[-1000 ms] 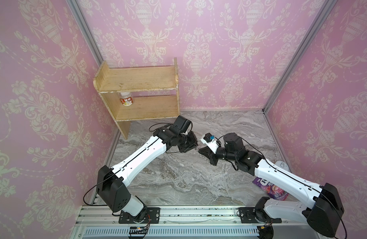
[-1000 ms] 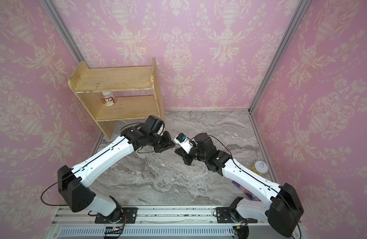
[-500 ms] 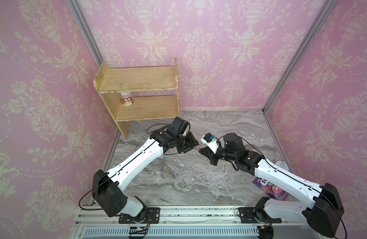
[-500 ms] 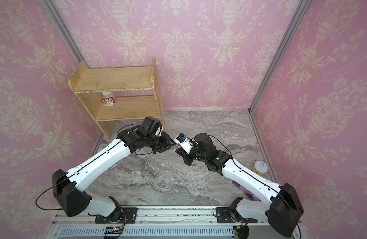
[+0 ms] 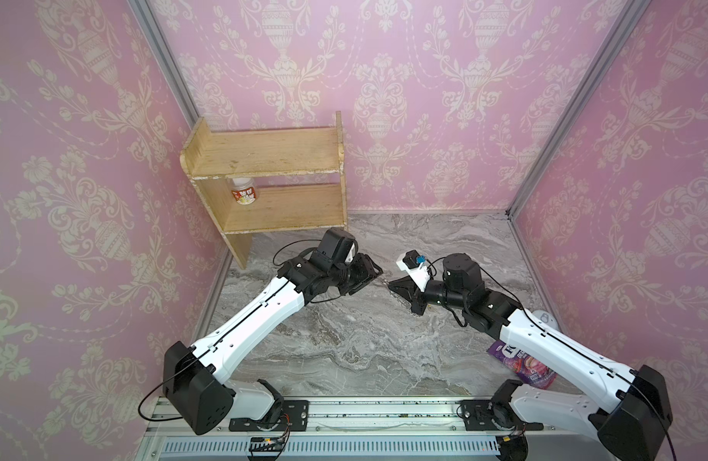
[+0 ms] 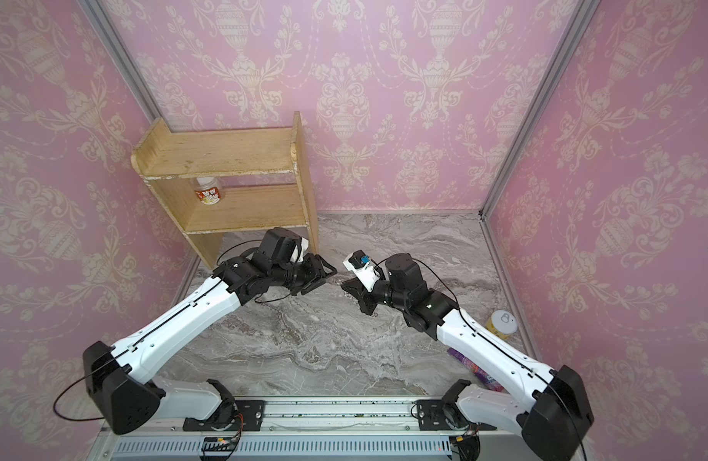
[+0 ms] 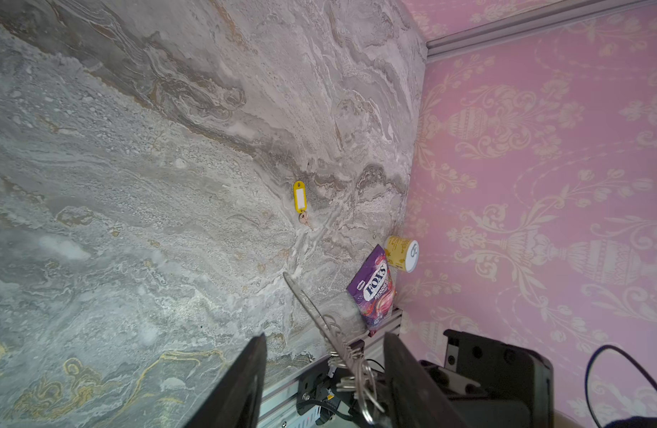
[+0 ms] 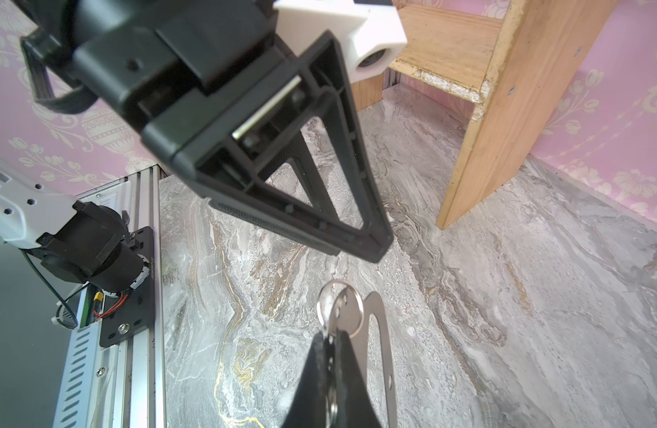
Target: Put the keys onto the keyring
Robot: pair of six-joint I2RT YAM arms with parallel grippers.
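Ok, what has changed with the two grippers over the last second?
The left gripper has opened, apparently letting go of the keyring, which now stands between its spread jaws. Its elbow swung outward and toward the rail. The right gripper stays shut on the keyring, having moved up slightly. The wooden shelf is unmoved.

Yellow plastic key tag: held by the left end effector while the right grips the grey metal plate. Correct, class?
No. The yellow plastic key tag lies on the marble tabletop, per the left wrist view; the right end effector does grip the grey metal plate.
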